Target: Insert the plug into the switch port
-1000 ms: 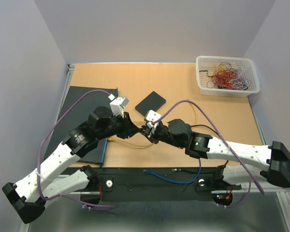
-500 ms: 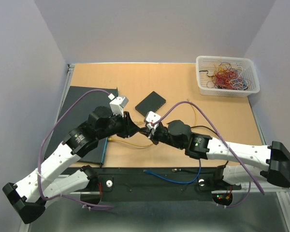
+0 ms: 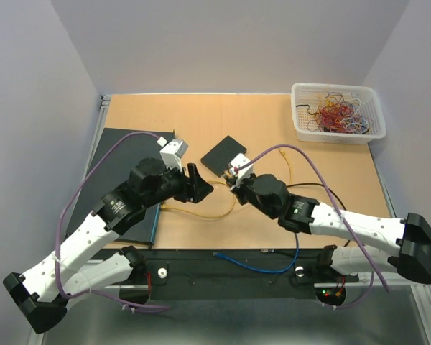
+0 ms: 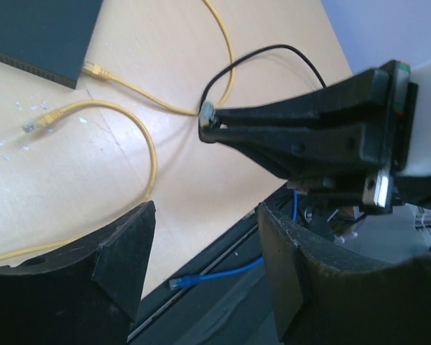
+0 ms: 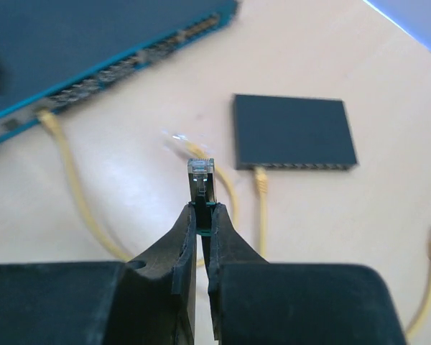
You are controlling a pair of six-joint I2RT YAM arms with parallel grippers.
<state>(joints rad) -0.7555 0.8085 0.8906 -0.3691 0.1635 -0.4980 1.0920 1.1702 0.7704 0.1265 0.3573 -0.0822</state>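
My right gripper [image 5: 205, 208] is shut on a clear plug [image 5: 201, 176] that sticks up from between its fingertips; its black cable [image 4: 273, 54] trails back over the table. Beyond the plug lies a small black switch [image 5: 293, 131] with its row of ports along the near edge and a yellow cable in one port. In the top view that switch [image 3: 224, 153] sits just behind the right gripper [image 3: 233, 180]. My left gripper [image 3: 200, 184] stands open and empty a little to the left; in its wrist view the left gripper [image 4: 205, 215] faces the plug [image 4: 207, 111].
A larger blue-edged switch [image 3: 122, 180] lies at the left, with a yellow cable [image 3: 201, 213] looping across the wooden table [image 3: 273, 122]. A loose yellow plug [image 4: 39, 121] lies near the small switch. A blue cable [image 3: 255, 264] lies on the front rail. A white basket [image 3: 337, 113] of wires stands back right.
The two grippers met over the plug; the right one closed on it, the left one opened and let go. The right gripper has since turned and moved back towards the small switch.
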